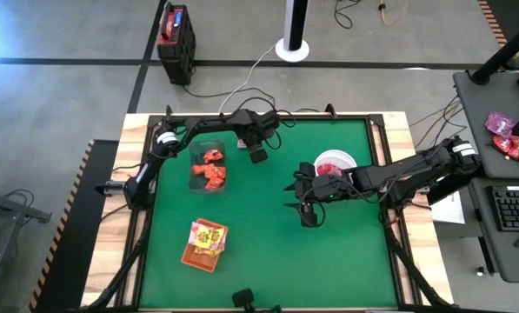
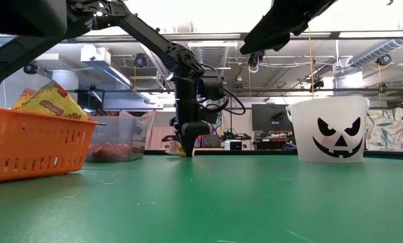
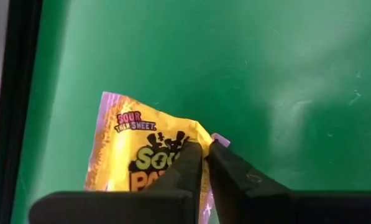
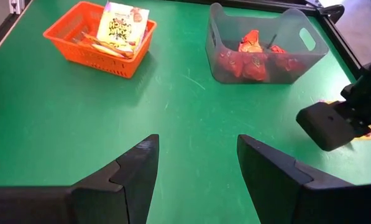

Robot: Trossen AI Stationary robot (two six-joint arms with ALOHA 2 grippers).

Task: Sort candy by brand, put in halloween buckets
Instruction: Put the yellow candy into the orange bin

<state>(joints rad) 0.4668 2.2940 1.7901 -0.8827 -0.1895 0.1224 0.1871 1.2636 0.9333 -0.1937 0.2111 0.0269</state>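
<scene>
The left gripper point(image 3: 204, 163) pinches a yellow Sour Patch packet point(image 3: 138, 155) on the green table point(image 1: 268, 252) at 12 o'clock, beside the clear tub point(image 1: 209, 167) of red candy. The right gripper point(image 4: 197, 168) hovers at centre, fingers wide, white bucket point(image 1: 335, 162) at 1 o'clock, orange tray point(image 1: 205, 246) at 7

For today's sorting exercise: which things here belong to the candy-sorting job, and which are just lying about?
Part of the job:
- orange tray holding yellow packets
- clear tub holding red packets
- white bucket
- Sour Patch packet, pinched by the left hand
- right hand, open above the mat

Just lying about:
- red-and-black box on the floor
- keyboard
</scene>
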